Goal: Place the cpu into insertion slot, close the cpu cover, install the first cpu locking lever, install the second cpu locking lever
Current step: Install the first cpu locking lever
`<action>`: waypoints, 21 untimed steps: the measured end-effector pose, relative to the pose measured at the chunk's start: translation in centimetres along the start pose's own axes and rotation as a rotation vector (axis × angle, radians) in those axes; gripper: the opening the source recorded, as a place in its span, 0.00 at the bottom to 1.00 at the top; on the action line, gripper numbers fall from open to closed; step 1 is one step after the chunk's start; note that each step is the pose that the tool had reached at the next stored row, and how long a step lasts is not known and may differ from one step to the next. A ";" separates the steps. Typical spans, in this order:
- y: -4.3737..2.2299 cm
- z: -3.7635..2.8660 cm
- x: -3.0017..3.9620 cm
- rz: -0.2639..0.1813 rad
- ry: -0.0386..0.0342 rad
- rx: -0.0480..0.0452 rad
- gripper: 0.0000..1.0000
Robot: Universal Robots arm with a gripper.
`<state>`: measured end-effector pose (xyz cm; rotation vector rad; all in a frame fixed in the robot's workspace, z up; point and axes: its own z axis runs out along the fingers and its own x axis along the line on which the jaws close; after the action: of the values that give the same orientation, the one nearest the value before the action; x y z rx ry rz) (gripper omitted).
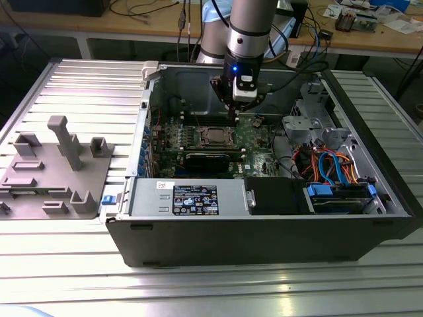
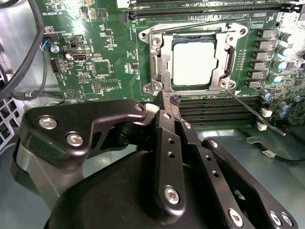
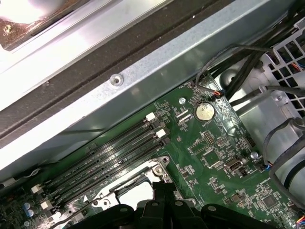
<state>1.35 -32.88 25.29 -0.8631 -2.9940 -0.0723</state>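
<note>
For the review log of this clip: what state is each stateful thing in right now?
cpu: seated in the socket, silver face up.
cpu cover: closed flat over the cpu.
locking lever: unlatched, sticking out from the socket corner.
gripper: shut, empty, tips beside the socket edge.
computer case: side open.

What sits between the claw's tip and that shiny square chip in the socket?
In the second wrist view, the silver cpu cover frames the cpu; its near edge and a corner screw lie between chip and claw. Nothing else intervenes.
</note>
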 end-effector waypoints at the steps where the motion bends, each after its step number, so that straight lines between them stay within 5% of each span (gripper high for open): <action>1: 0.00 0.00 0.00 -0.003 0.0001 0.0001 0.11; 21: 0.00 0.00 0.00 -0.075 0.0028 0.0028 0.11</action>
<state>1.35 -32.88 25.29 -0.7491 -3.0228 -0.0707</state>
